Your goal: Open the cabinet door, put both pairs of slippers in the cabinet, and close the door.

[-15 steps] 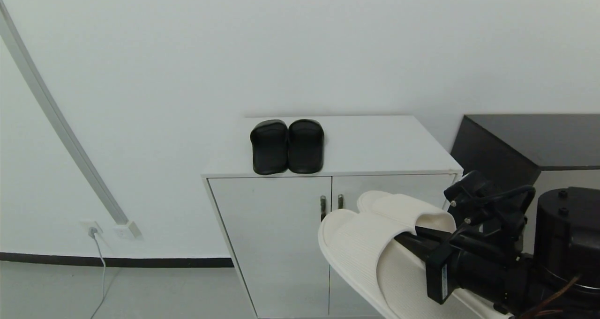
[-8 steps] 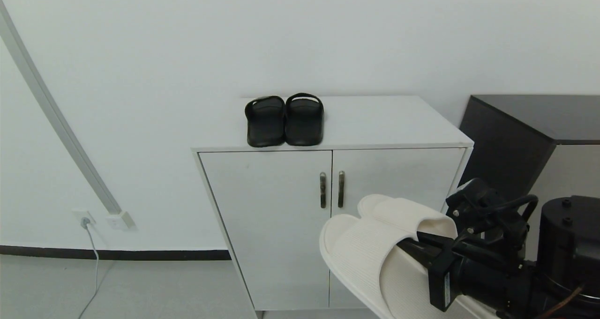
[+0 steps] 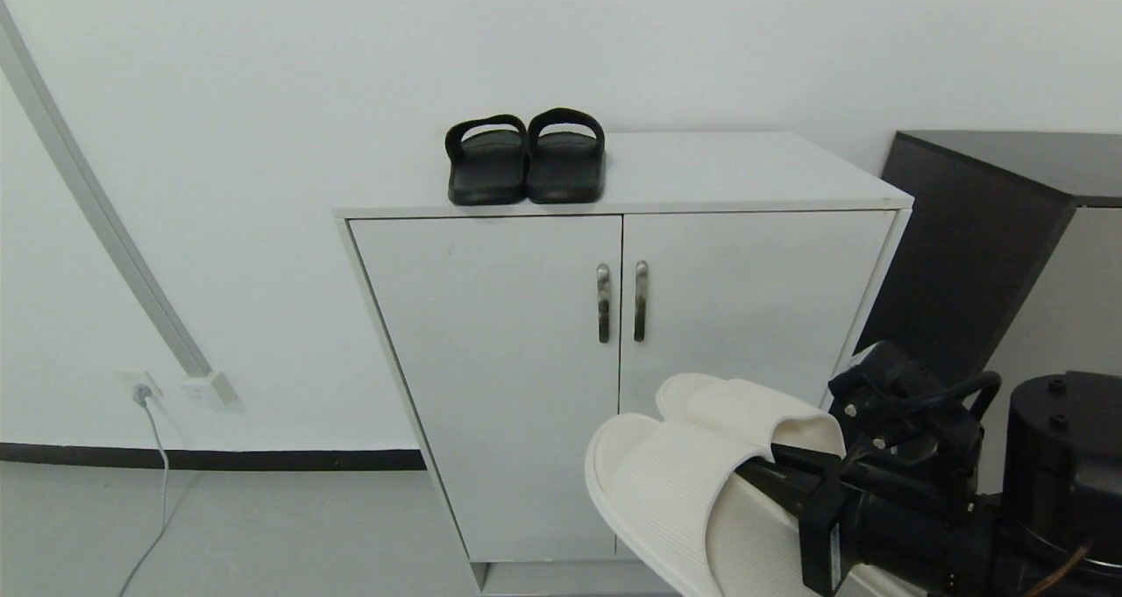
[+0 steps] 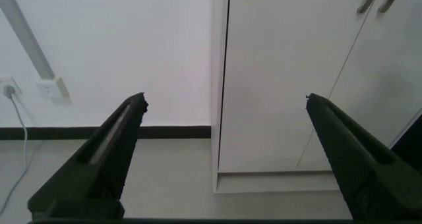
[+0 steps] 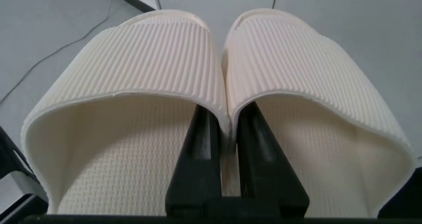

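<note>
A pair of black slippers (image 3: 526, 157) stands on top of the white cabinet (image 3: 745, 172), near its front left. Both doors are closed, and their two metal handles (image 3: 603, 302) meet at the middle. My right gripper (image 5: 227, 128) is shut on a pair of white ribbed slippers (image 5: 224, 85), pinching their inner walls together. It holds those white slippers (image 3: 692, 474) low in front of the right door. My left gripper (image 4: 224, 102) is open and holds nothing. It points at the lower left corner of the cabinet (image 4: 283, 85).
A dark cabinet (image 3: 973, 246) stands close against the white one's right side. On the wall to the left are a slanted grey conduit (image 3: 96, 202) and a socket (image 3: 140, 393) with a cable hanging to the grey floor (image 3: 263, 536).
The head camera has sunk, so the cabinet now sits higher in the picture and its doors show in full. The right gripper keeps the white slippers in about the same place.
</note>
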{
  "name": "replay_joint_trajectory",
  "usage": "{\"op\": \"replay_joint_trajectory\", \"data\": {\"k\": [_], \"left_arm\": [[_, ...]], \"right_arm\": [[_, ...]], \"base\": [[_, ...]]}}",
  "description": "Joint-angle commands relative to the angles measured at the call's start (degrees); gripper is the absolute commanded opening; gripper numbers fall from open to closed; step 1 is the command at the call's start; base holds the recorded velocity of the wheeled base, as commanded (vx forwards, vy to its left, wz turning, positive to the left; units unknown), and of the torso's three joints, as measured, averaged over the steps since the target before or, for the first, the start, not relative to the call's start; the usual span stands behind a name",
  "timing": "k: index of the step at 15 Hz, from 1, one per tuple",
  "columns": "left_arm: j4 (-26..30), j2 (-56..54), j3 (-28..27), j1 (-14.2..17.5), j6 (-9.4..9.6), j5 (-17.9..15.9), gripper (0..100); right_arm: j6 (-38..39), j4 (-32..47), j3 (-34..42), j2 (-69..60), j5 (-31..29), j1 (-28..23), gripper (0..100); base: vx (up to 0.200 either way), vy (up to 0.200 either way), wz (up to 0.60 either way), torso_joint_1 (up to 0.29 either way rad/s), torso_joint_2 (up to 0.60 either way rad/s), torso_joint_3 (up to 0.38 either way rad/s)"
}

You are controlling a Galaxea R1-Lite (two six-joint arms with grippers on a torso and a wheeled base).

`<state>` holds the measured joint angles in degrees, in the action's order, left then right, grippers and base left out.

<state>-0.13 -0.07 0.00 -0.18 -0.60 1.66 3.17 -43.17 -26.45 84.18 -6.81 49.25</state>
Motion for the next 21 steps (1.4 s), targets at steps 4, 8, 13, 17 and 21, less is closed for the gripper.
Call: {"op": "replay_joint_trajectory", "data": {"k": [4, 8, 13, 17, 21], "left_arm": [[0.0, 0.1, 0.0, 0.0, 0.42, -0.2, 100], [0.0, 0.1, -0.1, 0.0, 0.33, -0.3, 100], [0.0, 0.1, -0.1, 0.0, 0.16, 0.4, 100], [-0.8, 2.1, -6.8, -0.2, -0.72, 0.7, 100], [-3.6, 24.2, -14.2, -0.6, -1.6, -8.5, 100]], "right_arm": [[-0.1, -0.3, 0.7, -0.2, -0.2, 0.0, 0], [-0.4, -1.6, 1.8, -1.5, -0.4, 0.0, 0], [-0.3, -2.1, 1.8, 0.6, -0.3, 0.0, 0], [-2.6, -3.7, 2.0, 1.9, -0.5, 0.2, 0], [-2.0, -3.9, 2.3, 3.4, 0.0, 0.2, 0]], "base": [[0.0, 0.0, 0.0, -0.105, 0.46, 0.348], [0.0, 0.0, 0.0, -0.052, 0.45, 0.387], [0.0, 0.0, 0.0, -0.005, 0.21, 0.198], [0.0, 0.0, 0.0, 0.0, 0.0, 0.0], [0.0, 0.0, 0.0, 0.0, 0.0, 0.0]]}}
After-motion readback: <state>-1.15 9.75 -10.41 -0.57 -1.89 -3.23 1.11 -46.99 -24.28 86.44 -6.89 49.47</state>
